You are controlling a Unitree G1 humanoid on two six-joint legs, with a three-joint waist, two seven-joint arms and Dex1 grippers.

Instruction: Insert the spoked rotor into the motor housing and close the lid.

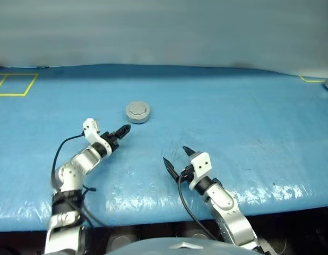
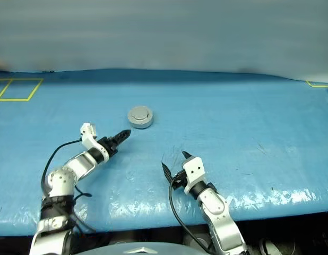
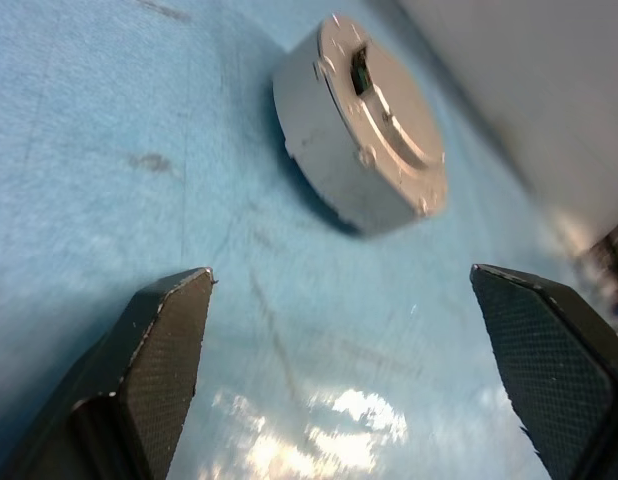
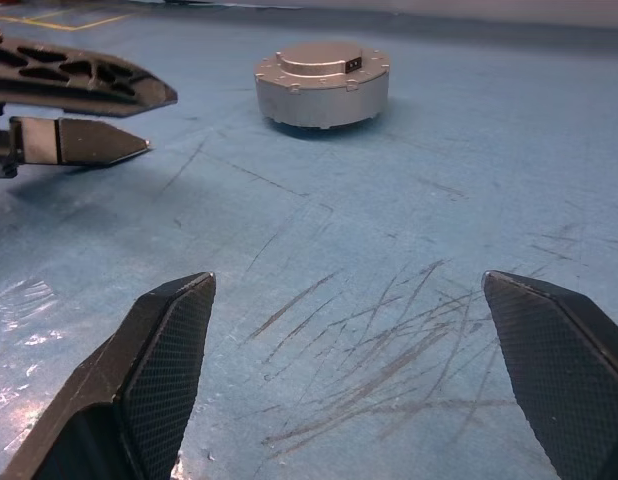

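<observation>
resting lid-on on the blue table (image 1: 249,106), motor housing (image 1: 138,112), left tool (image 1: 123,130) and right tool (image 1: 177,160) both agape, empty

Count of items on the blue desk (image 1: 249,106): one motor housing (image 1: 138,112), round and silver, lid in place, toward the middle. Two grippers over the near edge: one left gripper (image 1: 122,130) and one right gripper (image 1: 177,158). Two yellow tape outlines, one at each far corner.
</observation>
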